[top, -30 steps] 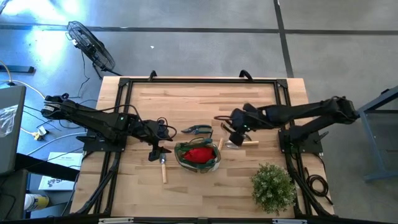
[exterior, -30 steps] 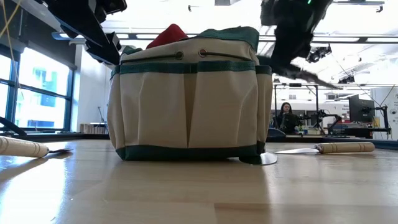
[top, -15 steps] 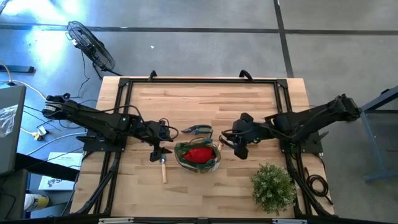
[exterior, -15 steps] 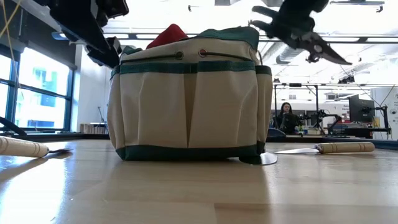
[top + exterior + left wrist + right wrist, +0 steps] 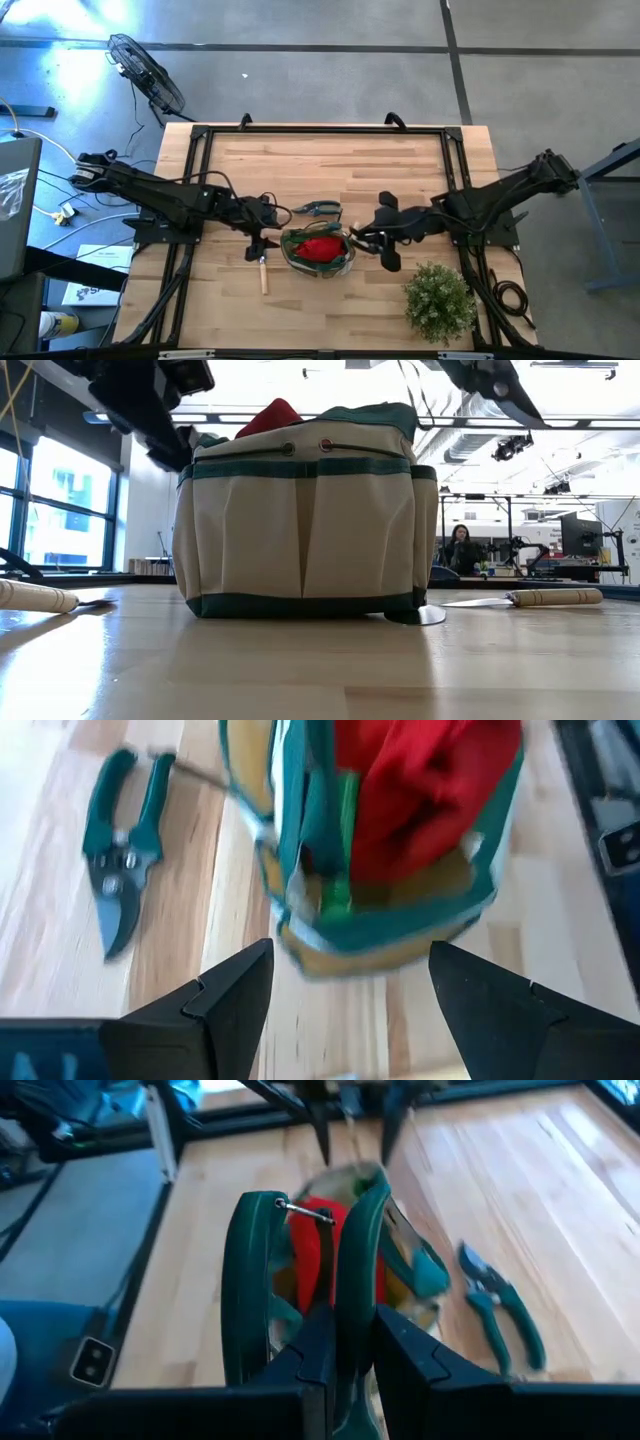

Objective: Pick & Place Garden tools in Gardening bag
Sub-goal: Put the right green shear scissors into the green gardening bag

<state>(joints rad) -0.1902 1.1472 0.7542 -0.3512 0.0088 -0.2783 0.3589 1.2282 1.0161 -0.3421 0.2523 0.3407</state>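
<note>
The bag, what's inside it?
Inside the gardening bag a red fabric piece sticks up above the rim. The bag's walls and the red fabric cover most of what lies deeper, but something green can be seen there.

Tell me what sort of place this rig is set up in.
Probably a robotics lab or workshop. The pale wooden workbench stands on a bare grey concrete floor, a black floor fan sits beside it, and a person at a monitor-filled desk shows behind.
</note>
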